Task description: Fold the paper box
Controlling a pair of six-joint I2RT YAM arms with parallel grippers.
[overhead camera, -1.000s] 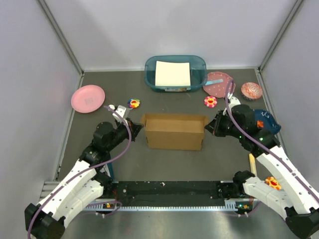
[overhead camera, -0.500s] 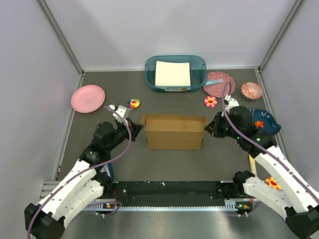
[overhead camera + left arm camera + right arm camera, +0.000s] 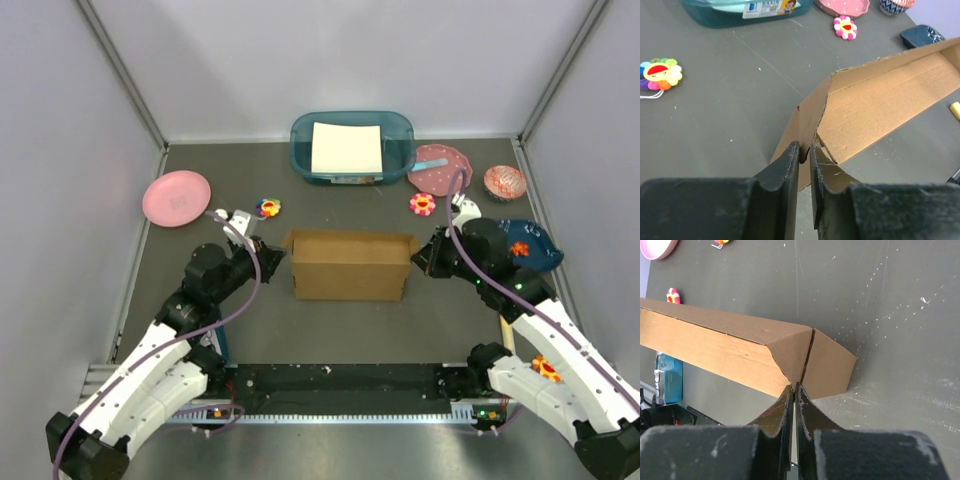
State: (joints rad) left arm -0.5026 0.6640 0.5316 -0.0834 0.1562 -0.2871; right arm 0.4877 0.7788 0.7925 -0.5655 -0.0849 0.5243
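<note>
The left gripper (image 3: pixel 804 149) had just cracked open around the box's (image 3: pixel 348 265) left flap, likely finishing that fold; the right gripper (image 3: pixel 794 387) stayed pinched on the right end.

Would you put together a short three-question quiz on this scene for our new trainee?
1. True or false: the white sheet lies inside the teal bin.
2. Which thing lies nearest the left wall? A) the pink plate B) the teal bin C) the box
3. Fill in: the right arm has its jaws pinching the box at its ___ end, as seen from above.

Key: 1 true; 2 A; 3 right.
</note>
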